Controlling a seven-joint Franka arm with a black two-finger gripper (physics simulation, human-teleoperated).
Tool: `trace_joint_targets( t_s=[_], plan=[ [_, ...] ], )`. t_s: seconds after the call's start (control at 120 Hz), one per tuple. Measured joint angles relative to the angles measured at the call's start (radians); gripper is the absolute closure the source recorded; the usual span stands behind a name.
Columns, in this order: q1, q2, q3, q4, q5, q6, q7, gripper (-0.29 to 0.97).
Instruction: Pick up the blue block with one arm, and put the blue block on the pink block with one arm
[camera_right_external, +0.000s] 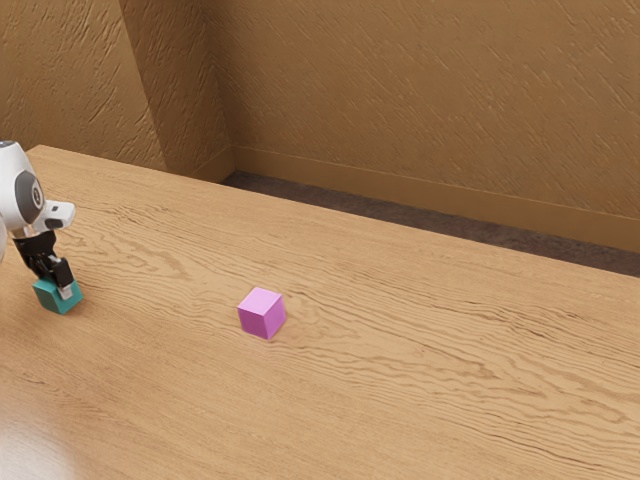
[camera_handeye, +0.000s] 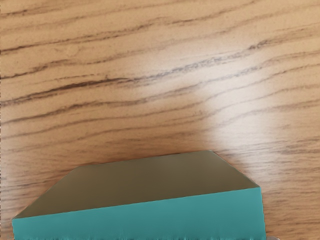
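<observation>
At the exterior view's far left: black two-finger gripper (camera_right_external: 58, 288), pointing down and clamped from two sides on the small cube-shaped blue block (camera_right_external: 55, 301), rather teal in tint. Either resting on the light brown wooden table (camera_right_external: 400, 380) or raised just a little above it; hard to tell which. In the wrist view, the same blue block (camera_handeye: 140, 210) directly under the hand, with bright top face and shadowed side face, and bare wood grain beyond. Small matte pink block (camera_right_external: 262, 312), also a cube, well apart from the gripper toward the exterior view's right, alone on the open wood, with one corner turned toward the camera.

Judged as the grasping step, with lift, carry and placing not yet done.

Risks from here:
- **Grip:** Depth not clear, so possible to slip or rotate during the lift if squeezed too weakly.
- **Carry:** Long way across to the pink block, so possible to shift in the grip if moved too fast.
- **Height:** Necessary to gain enough before arriving, otherwise danger of pushing the pink block aside with the carried cube.
- **Placing:** Only a small top face as target. If released off-centre, or with the two cubes turned differently, likely to tip and fall off.
- **Release:** Better to lower until contact before opening, not to drop from above.
</observation>
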Motion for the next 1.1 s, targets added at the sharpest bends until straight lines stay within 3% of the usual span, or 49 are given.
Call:
trace_joint_targets(
  t_s=[0.183,0.583,0.908,1.1],
  plan=[
    [0.0,0.0,0.0,-0.001,0.002,0.002,0.0,0.31],
    [-0.018,-0.055,0.001,-0.012,0.025,-0.008,-0.023,0.31],
    [-0.109,-0.179,-0.013,-0.042,0.09,-0.115,-0.174,0.32],
    [-0.202,-0.259,-0.094,-0.062,0.146,-0.166,-0.291,0.34]
  ],
)
